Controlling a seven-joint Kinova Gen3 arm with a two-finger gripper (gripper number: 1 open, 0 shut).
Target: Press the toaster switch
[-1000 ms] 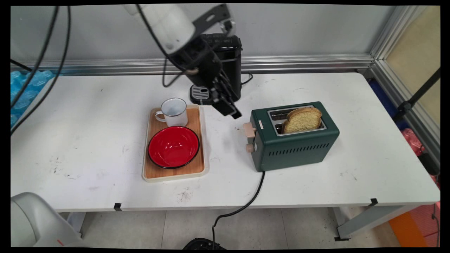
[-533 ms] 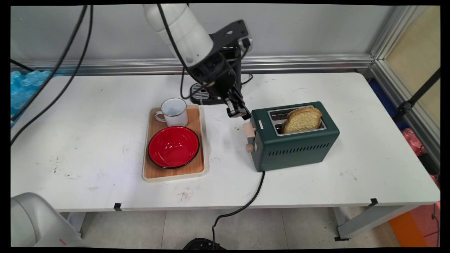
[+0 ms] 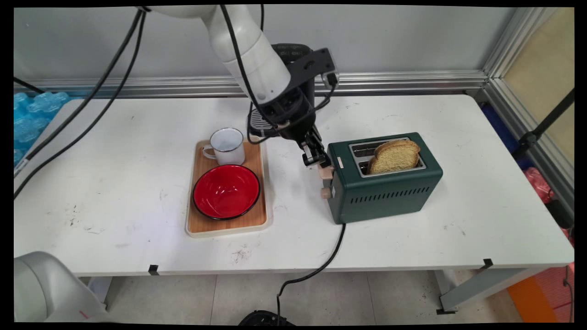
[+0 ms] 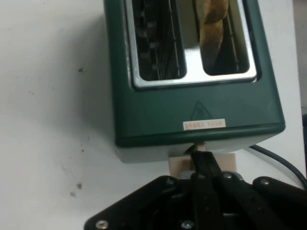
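The coffee machine [image 3: 293, 78] at the back of the table [image 3: 412, 229] is mostly hidden behind the arm's wrist, so only its black top and a part of its drip grille show. In the hand view the toaster [image 4: 192, 115] is cut off at the top edge, and the gripper's own linkage covers much of the beige lever [image 4: 182, 165] on the end face. On the table there are one green toaster [image 3: 384, 176] with two slots, one slice of toast [image 3: 393, 156] standing in the nearer slot and leaning a little, one wooden tray [image 3: 202, 224], one red bowl [image 3: 226, 191], one white enamel mug [image 3: 227, 145] and one black coffee machine. The bowl and the mug both sit on the tray, the mug at its far end, and the tray lies well to the left of the toaster. A small beige round knob [image 3: 325, 193] sits below the lever on the toaster's left end, and a black cord [image 3: 321, 266] runs from the toaster off the table's near edge. The gripper [image 3: 316, 160] is at the toaster's left end, right on top of the lever [image 3: 326, 172]; its fingers [image 4: 205, 165] are pressed together into one narrow black tip, which appears to touch the lever's top, though the contact itself is hard to make out. It holds nothing.
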